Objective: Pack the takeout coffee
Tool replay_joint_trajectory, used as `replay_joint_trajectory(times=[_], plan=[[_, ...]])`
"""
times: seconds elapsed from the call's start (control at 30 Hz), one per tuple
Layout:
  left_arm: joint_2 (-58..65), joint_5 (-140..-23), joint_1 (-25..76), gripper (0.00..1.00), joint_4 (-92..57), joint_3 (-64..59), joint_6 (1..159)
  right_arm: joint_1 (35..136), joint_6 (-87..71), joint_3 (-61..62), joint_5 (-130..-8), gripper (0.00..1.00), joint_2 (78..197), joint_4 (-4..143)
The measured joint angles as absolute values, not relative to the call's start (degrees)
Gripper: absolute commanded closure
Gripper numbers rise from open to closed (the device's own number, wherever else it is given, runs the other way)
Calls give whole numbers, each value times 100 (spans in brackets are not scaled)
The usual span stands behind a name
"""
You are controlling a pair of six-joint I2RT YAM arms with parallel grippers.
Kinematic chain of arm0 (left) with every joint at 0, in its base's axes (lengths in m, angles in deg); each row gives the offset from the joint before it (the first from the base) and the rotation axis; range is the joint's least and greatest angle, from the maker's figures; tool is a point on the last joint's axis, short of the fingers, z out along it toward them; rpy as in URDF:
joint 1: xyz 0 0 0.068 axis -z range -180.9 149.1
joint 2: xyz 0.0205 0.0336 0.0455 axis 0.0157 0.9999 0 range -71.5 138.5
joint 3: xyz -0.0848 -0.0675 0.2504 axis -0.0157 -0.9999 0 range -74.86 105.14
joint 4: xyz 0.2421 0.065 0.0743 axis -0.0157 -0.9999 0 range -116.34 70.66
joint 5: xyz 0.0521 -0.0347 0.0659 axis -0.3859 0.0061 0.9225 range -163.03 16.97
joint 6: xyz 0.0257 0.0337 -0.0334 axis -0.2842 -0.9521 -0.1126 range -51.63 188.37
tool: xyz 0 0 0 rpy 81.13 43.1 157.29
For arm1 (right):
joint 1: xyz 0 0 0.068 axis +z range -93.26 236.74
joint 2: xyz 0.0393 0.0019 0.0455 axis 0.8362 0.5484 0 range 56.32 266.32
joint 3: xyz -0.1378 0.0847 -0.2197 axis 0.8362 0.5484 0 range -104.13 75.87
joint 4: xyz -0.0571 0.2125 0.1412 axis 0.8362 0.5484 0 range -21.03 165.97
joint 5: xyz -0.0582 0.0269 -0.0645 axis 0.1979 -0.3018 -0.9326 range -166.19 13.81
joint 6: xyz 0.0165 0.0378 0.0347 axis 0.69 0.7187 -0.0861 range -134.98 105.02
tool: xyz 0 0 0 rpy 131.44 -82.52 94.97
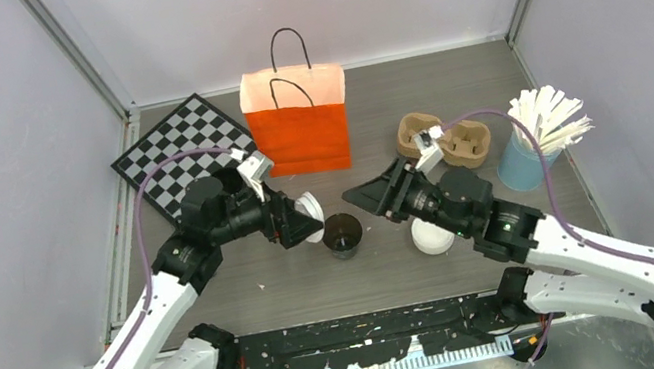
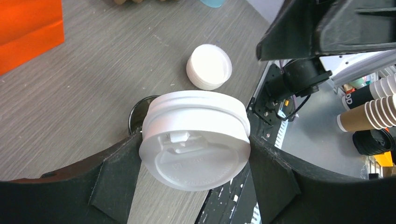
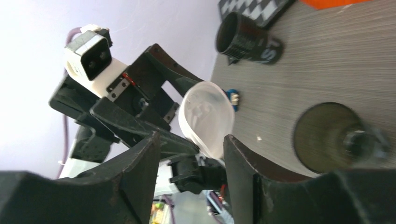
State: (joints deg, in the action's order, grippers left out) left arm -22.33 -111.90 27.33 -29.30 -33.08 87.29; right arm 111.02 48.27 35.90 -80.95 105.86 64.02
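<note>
A white plastic sip lid (image 2: pixel 196 144) sits tilted between the fingers of my left gripper (image 2: pixel 196 156), which is shut on its rim and holds it off the table. From above, the lid (image 1: pixel 310 209) and left gripper (image 1: pixel 303 217) hang just left of a black lidless cup (image 1: pixel 343 234) standing upright on the table. My right gripper (image 1: pixel 375 192) is open just right of that cup, nothing between its fingers. The right wrist view shows the lid (image 3: pixel 208 116) beyond the right gripper (image 3: pixel 192 140), apart from it. A lidded takeout coffee is out of view.
An orange paper bag (image 1: pixel 296 119) stands open at the back centre, a chessboard (image 1: pixel 180 149) to its left. A brown cardboard cup carrier (image 1: pixel 442 139) and a blue cup of white sticks (image 1: pixel 526 154) sit at the right. A white round piece (image 1: pixel 432 237) lies under the right arm.
</note>
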Motion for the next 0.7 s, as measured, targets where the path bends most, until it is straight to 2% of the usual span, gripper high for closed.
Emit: replay_joint_trajectory(times=[0.2,0.4,0.7], plan=[[-1420,-10677,3126,23,-3686,-2659,8427,11100,4514,3789,-8993,35,9382,7750],[-454,-9564,4016,26,-4645,-1863,8154,11100,4267,3807,-9762,32,8365,8985],[1080,-8174,4873,24,-5863,-661,8073,11100,4086,3815,-10342,32,7677,9997]])
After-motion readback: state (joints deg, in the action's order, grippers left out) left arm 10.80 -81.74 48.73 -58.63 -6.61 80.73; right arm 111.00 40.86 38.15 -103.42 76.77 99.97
